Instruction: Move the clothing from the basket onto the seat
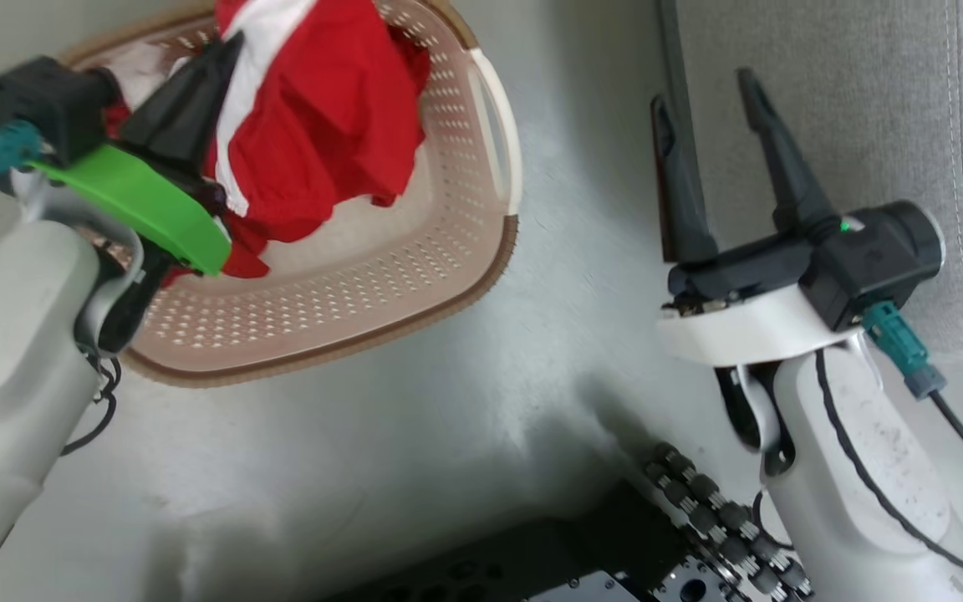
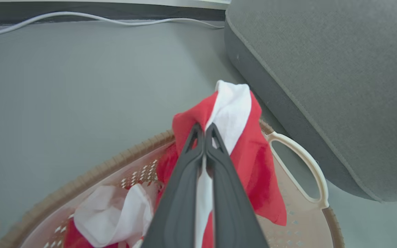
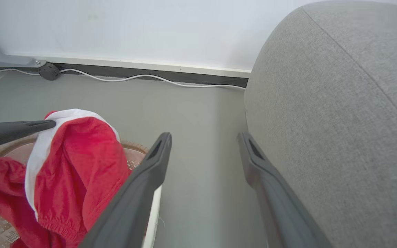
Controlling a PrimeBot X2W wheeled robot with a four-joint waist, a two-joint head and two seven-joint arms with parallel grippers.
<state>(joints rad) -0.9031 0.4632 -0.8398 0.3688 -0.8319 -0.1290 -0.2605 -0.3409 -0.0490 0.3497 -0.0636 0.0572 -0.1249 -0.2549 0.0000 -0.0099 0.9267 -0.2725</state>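
Where the left gripper's (image 2: 204, 128) two dark fingers meet, they are clenched on a red-and-white garment (image 2: 233, 113), pinching it at the edge of its white panel. From that pinch the cloth rises in a peak above the fingertips and drapes down either side. Its red lower folds hang into the cream perforated laundry basket (image 2: 308, 165) beneath. A second garment (image 2: 112, 213), red and white as well, lies crumpled on the basket's bottom at the left.

In the head view the left gripper (image 1: 226, 54) reaches over the basket's (image 1: 481, 284) left part, with the held garment (image 1: 323, 109) bunched to the right of its fingers. The basket stands on the grey floor (image 1: 364, 435), its white side handle turned towards the grey fabric sofa (image 1: 866, 109) on the right.

The right gripper (image 1: 703, 92) is released, its fingers spread wide and holding nothing. It hangs over the strip of floor between basket and sofa, just beside the sofa's (image 3: 339, 120) rounded side. Its own wrist view shows the gripper (image 3: 204, 137) framing bare floor. To the left in that view, the garment (image 3: 78, 155) hangs over the basket's brown rim (image 3: 133, 146). A white cable (image 3: 143, 77) runs along the far wall's base.
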